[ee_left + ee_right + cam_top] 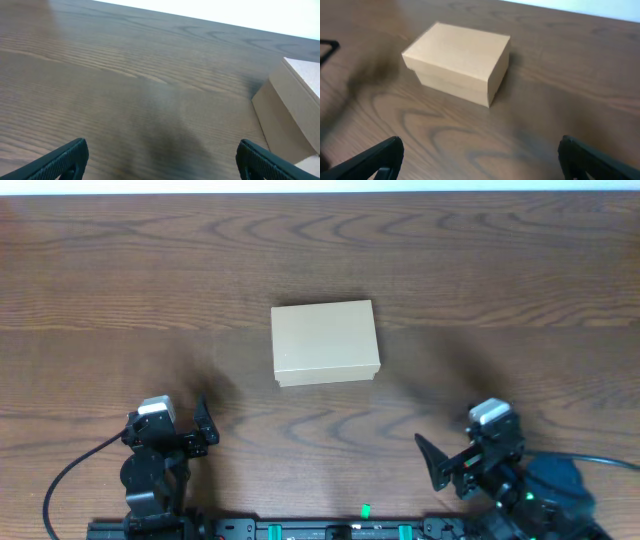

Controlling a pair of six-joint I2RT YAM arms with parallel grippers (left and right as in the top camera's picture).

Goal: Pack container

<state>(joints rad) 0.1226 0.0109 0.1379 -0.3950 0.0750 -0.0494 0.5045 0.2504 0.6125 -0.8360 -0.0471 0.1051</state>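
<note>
The container (325,342), a plain tan cardboard box with its lid closed, sits on the wooden table near the middle. It also shows in the right wrist view (457,61), and its corner shows at the right edge of the left wrist view (292,107). My left gripper (190,435) is open and empty near the front left, well short of the box; its fingertips frame bare wood in its wrist view (162,160). My right gripper (455,455) is open and empty at the front right, its fingertips wide apart in the right wrist view (480,157). No stationery items are in view.
The wooden table (500,280) stretches around the box on all sides. A black cable (60,480) runs from the left arm's base, and another cable (600,462) from the right arm's base. A dark object (329,47) pokes in at the left edge of the right wrist view.
</note>
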